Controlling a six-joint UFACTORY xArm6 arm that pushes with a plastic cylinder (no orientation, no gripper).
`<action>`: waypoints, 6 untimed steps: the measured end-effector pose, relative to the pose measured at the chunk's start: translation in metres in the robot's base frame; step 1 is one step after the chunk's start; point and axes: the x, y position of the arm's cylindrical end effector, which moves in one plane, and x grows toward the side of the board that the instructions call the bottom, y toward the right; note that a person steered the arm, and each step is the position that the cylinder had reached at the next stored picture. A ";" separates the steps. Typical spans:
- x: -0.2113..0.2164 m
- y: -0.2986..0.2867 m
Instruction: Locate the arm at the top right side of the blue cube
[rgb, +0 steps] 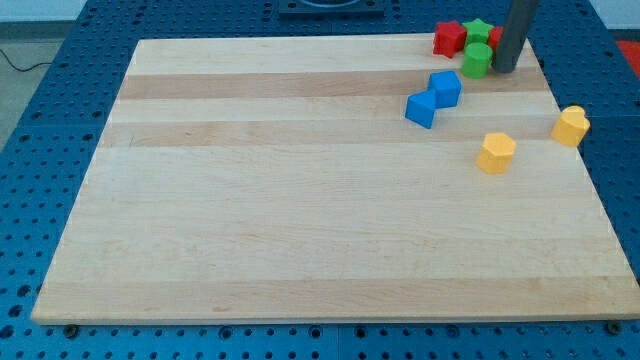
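A blue cube (446, 88) lies near the view's top right, touching a second blue block (422, 109) at its lower left. My tip (505, 69) is a dark rod end, up and to the right of the blue cube, apart from it. It stands just right of a green cylinder (477, 60), close to it or touching. A red star-like block (450, 38) and a green star (480, 31) sit above the cylinder. A bit of another red block shows behind the rod.
A yellow hexagonal block (496, 152) lies below the blue cube on the right. A yellow block (571, 126) sits near the board's right edge. The wooden board (300, 200) rests on a blue perforated table (40, 130).
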 end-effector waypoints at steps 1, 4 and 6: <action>0.025 -0.007; 0.010 -0.073; 0.025 -0.076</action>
